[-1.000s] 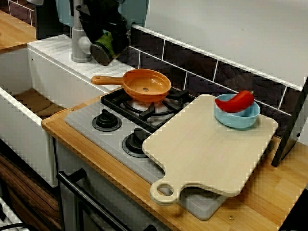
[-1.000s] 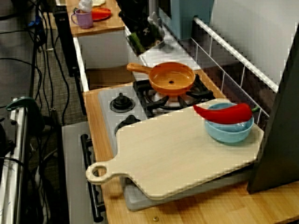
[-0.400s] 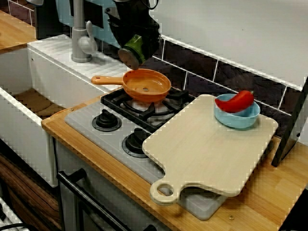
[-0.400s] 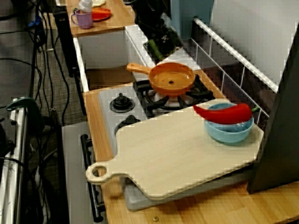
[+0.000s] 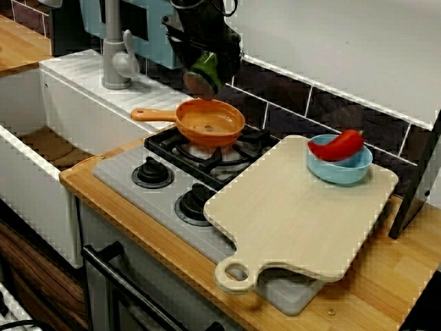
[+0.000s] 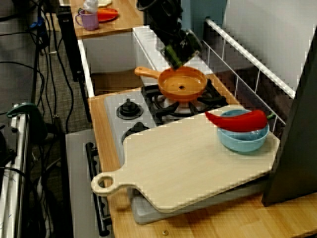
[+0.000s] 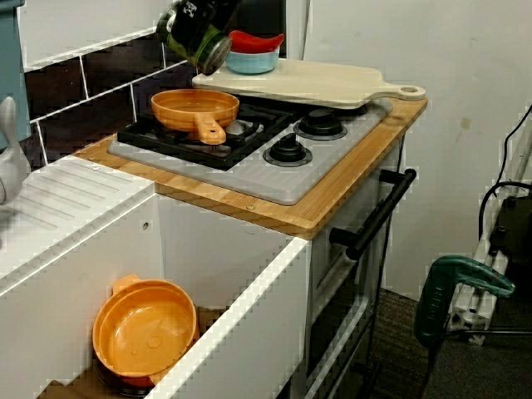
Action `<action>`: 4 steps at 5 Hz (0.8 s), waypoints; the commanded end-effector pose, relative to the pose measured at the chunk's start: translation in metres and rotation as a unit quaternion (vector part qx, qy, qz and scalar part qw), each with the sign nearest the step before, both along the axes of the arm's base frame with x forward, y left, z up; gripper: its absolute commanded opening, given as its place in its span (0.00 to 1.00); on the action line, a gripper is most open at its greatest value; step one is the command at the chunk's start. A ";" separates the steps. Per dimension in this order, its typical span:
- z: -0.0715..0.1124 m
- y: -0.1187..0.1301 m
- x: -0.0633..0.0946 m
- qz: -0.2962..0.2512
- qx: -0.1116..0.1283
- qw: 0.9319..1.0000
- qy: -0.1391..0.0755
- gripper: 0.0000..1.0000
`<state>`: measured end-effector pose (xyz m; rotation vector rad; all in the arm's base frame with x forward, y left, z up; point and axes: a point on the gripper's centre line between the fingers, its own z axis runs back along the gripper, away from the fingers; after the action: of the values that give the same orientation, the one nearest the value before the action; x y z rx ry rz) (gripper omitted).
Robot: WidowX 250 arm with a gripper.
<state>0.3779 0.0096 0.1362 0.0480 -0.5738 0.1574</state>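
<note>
The arm (image 5: 196,24) is black all over, a bulky, blocky casing with a dull sheen; a thin dark cable (image 5: 227,7) loops out beside it at the top of the front view; the hand (image 5: 204,69) is black as well, short and thick; in the view from the sink side, small white marks (image 7: 189,8) speckle the dark casing.

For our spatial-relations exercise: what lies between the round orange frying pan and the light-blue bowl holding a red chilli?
In the front view: black stove grate, then bare pale wooden cutting board.
</note>
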 end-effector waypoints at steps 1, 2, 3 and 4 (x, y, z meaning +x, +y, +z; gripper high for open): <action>-0.016 -0.001 -0.009 0.030 0.008 0.999 -0.035 1.00; -0.025 0.003 -0.009 0.050 0.012 0.998 -0.043 1.00; -0.033 0.004 -0.008 0.058 0.019 0.997 -0.043 1.00; -0.036 0.003 -0.012 0.060 0.020 0.997 -0.046 1.00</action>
<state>0.3740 0.0139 0.0905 0.1220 -0.6404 0.2592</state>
